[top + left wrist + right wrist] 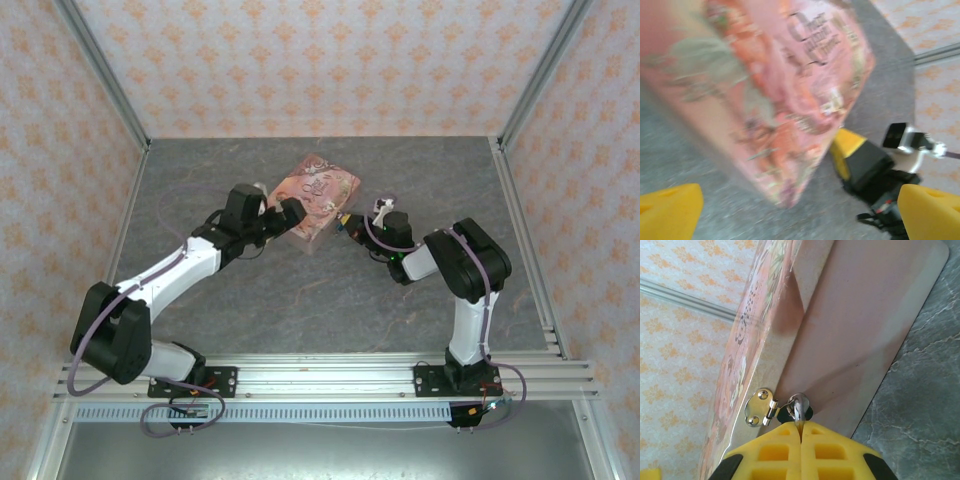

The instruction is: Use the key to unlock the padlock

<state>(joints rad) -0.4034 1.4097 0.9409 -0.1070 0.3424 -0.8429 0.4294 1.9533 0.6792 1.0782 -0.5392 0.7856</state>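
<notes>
A pink illustrated tin (322, 192) lies tilted at mid-table, blurred in the left wrist view (770, 85). A silver hasp (759, 407) is fixed on its side wall (850, 325). My right gripper (801, 432) is shut on the padlock. Just its metal shackle (800, 407) pokes out through the hasp, and its blue-teal body is hidden between the yellow fingers. The key is hidden. My left gripper (290, 215) stands open at the tin's left edge, its yellow fingertips (670, 205) wide apart around the tin's near corner. The right gripper (352, 224) is at the tin's right edge.
Grey marbled table (330, 290) spreads around the tin. Patterned walls and metal frame rails (105, 75) enclose it on three sides. The right arm's finger (860, 160) lies just beyond the tin's corner in the left wrist view.
</notes>
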